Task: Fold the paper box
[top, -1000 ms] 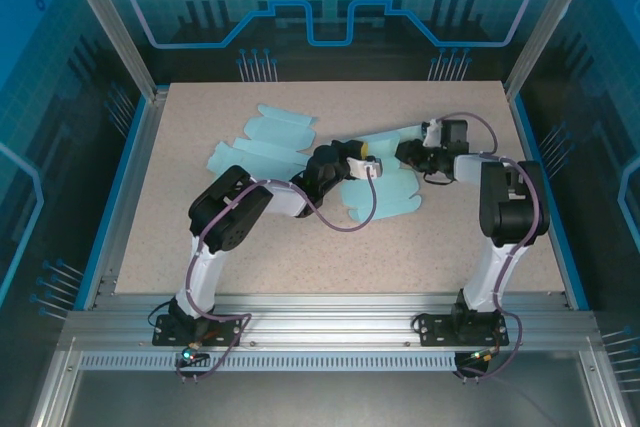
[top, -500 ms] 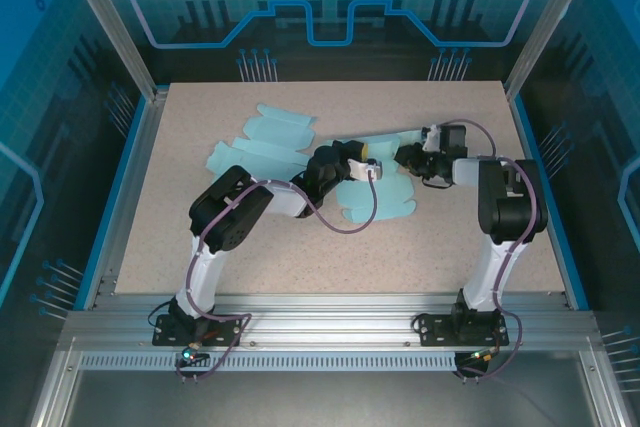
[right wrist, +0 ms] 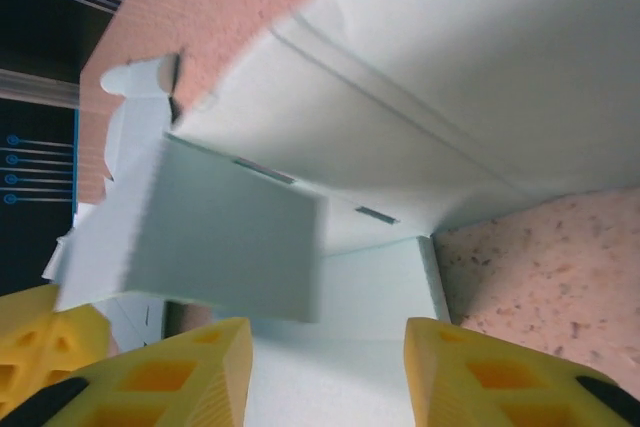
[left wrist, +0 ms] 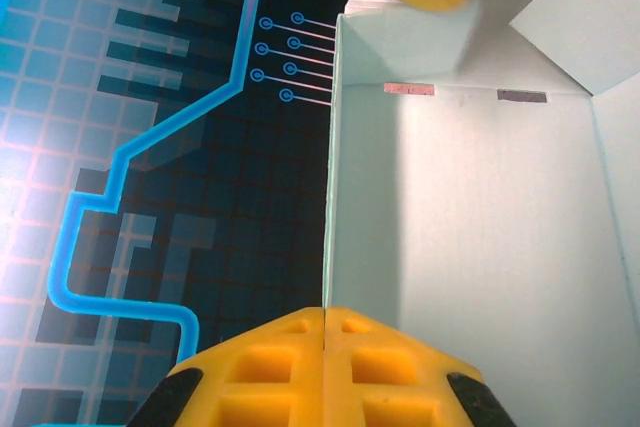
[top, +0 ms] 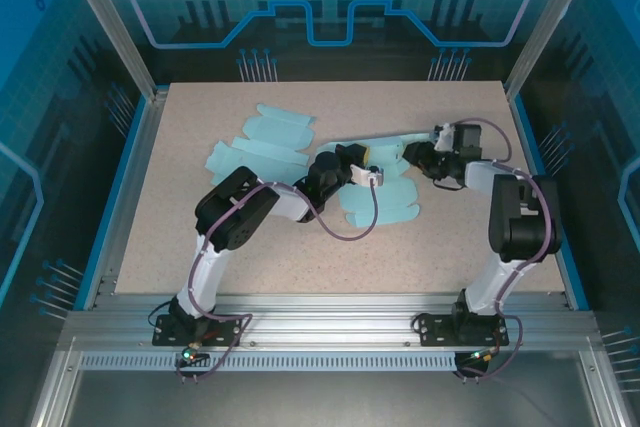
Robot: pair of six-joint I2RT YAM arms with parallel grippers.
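Pale box [top: 388,199] at centre of surface [top: 300,257], part raised. Left claw [top: 371,175] clenched on its wall edge; right claw [top: 409,155] released, straddling its 1 o'clock corner

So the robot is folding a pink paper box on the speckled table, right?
Not pink: the paper box is pale blue-green, as the top external view shows. It does lie on the speckled table.

Paper box [left wrist: 480,207] partly hidden by the claws
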